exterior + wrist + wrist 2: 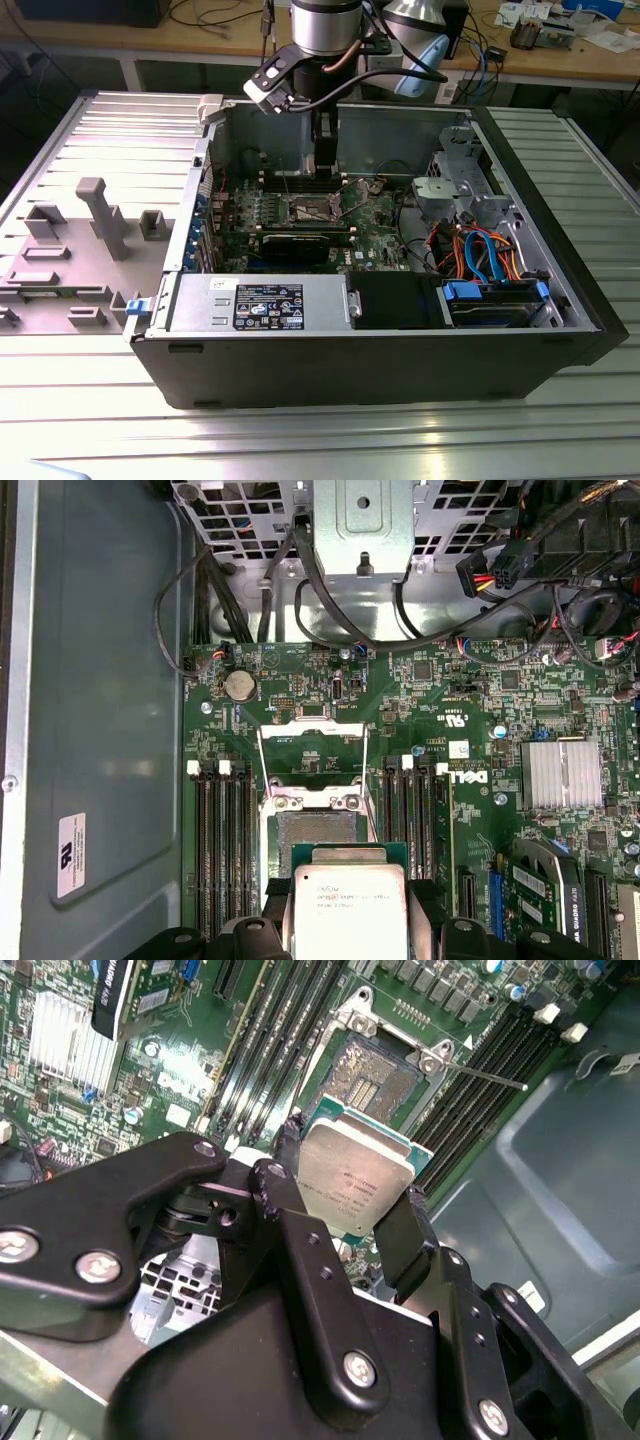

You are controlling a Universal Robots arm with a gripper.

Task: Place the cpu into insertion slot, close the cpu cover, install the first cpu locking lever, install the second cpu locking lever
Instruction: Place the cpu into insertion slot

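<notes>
My gripper (345,1185) is shut on the cpu (355,1172), a flat square chip with a silvery top, pinched by two opposite edges between black fingers (400,1235). In both wrist views the chip hangs above the board, just off to one side of the insertion slot (378,1072), whose dark square bed lies bare. In the first wrist view the cpu (348,910) overlaps the near edge of the slot (318,830). The cpu cover (312,728) stands flipped open at the slot's far side. A thin locking lever (490,1077) sticks out beside the slot. In the exterior view my gripper (325,170) reaches down into the open computer case (350,360).
Long black memory slots (222,850) flank the socket on both sides. A finned silver heatsink (560,773) sits on the board, and a metal drive cage (360,520) with black cables lies beyond it. The case's grey wall (100,730) runs close alongside. Grey fixtures (100,215) stand outside the case.
</notes>
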